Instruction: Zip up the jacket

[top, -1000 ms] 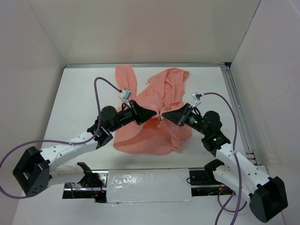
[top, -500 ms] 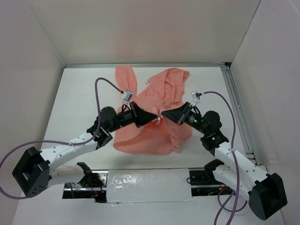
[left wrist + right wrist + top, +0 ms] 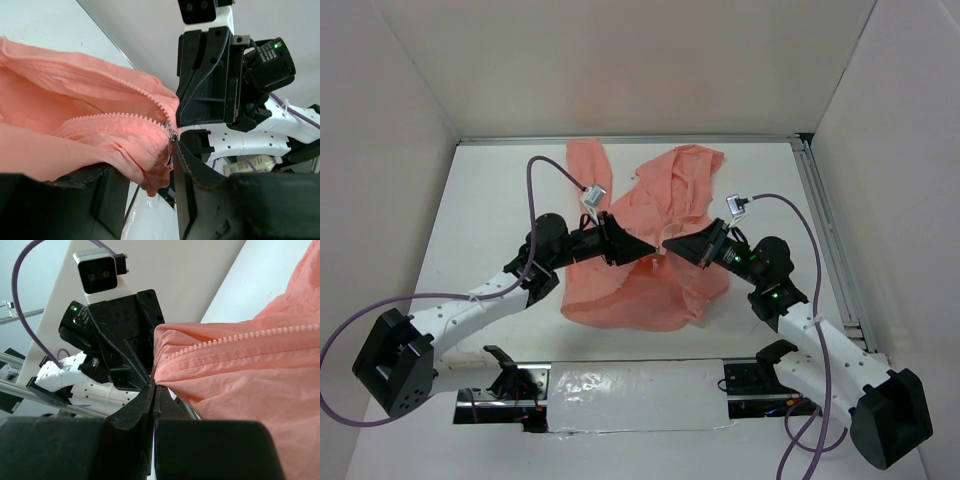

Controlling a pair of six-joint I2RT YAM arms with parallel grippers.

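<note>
1. Jacket point(image 3: 640, 295): thin salmon-pink cloth, soft and much wrinkled, spread across the middle of the white worktop point(image 3: 500, 200), with one long strip reaching toward the far wall.
2. Its front edges carry matching pink zipper teeth point(image 3: 240, 337) in small regular blocks. In the left wrist view the two rows run in from the left and meet at a small metal slider point(image 3: 173, 136).
3. The left claw point(image 3: 648, 255) is closing on a bunched fold of the jacket just beside the slider, and cloth fills the gap between its black fingers.
4. The right claw point(image 3: 670, 245) faces it tip to tip. Its flat black fingers are pressed together and pinch the cloth corner where the teeth end.
5. Between the two claws the cloth is raised off the worktop, while the hem lies flat nearer the arm bases.
6. Bare worktop lies to the jacket's left and right. A metal rail point(image 3: 830, 240) runs along the right edge, and plain white walls close in three sides.
7. Purple cables point(image 3: 545, 170) loop above both wrists.
</note>
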